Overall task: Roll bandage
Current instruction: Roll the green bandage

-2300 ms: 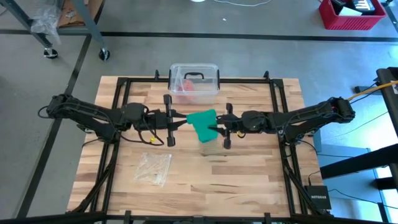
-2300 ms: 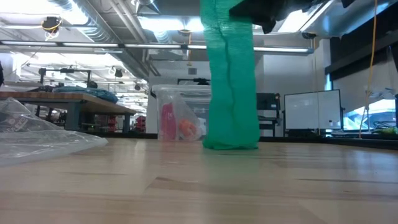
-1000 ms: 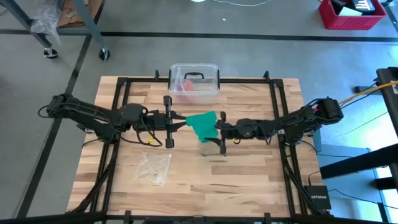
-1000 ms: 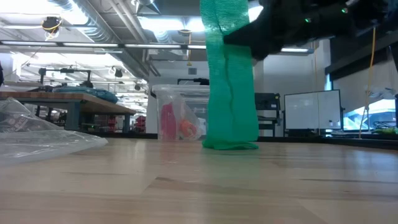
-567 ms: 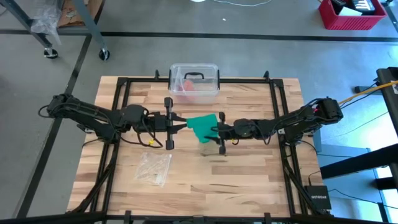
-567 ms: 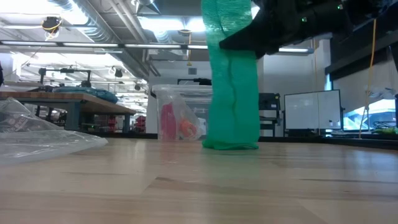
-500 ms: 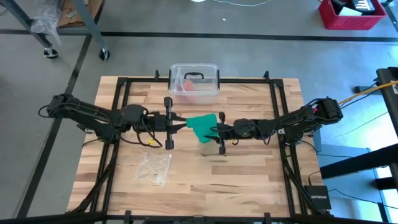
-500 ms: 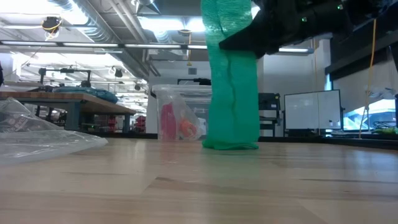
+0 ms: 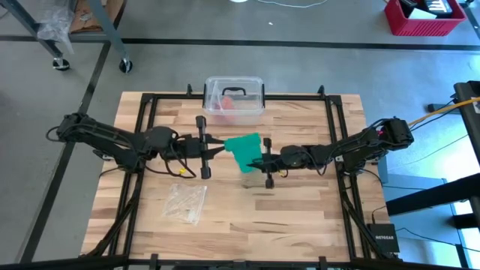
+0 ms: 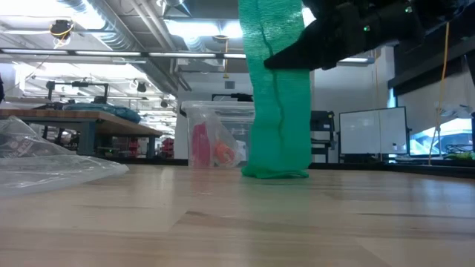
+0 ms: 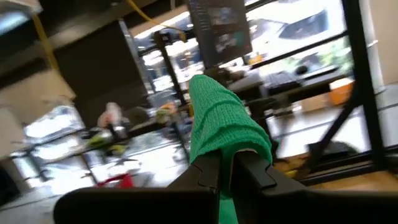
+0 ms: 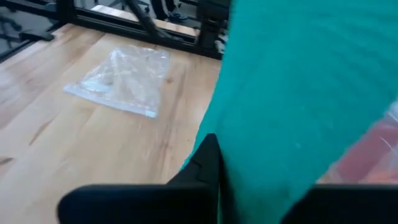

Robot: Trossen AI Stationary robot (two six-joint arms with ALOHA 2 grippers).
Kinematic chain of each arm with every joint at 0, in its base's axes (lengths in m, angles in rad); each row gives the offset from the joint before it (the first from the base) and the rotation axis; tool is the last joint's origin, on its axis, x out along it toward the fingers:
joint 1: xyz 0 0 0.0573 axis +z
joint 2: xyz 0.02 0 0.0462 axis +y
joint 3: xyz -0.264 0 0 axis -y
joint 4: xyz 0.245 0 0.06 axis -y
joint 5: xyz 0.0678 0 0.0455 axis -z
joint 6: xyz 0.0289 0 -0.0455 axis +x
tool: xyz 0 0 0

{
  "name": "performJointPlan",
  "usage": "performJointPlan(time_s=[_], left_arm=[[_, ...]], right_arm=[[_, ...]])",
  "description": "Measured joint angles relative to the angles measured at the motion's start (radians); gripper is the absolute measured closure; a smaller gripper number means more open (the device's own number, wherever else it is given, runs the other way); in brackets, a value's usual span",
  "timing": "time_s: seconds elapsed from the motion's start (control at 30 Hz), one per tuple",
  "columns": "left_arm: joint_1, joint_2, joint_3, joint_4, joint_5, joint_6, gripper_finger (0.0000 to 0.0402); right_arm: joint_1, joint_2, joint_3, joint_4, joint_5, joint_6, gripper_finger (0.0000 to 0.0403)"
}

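Green bandage (image 10: 276, 96) hangs to table (image 9: 300, 210) | left claw (image 11: 225, 167) pinches top, keeping it taut | right claw (image 9: 264, 162) alongside, grip unclear

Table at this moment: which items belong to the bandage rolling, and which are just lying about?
In the job:
- bandage, hanging down to the table
- left gripper, shut on its top end
- right gripper, against the strip

Lying about:
- clear plastic box
- plastic wrapper

Even overhead lighting; ceiling lights (image 10: 200, 28) glare in the low view. Left wrist view background blurred; right wrist view soft.
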Motion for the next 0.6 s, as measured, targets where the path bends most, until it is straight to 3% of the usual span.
performJointPlan(time_s=[0.37,0.6], left_arm=[[-0.043,-0.022,0.000,-0.013,-0.278,0.179,0.0391],[-0.035,-0.022,0.000,-0.073,-0.286,0.211,0.0391]], right_arm=[[0.179,-0.013,0.065,-0.127,0.124,0.009,0.0395],[0.330,-0.012,0.150,-0.271,0.332,-0.025,0.0397]])
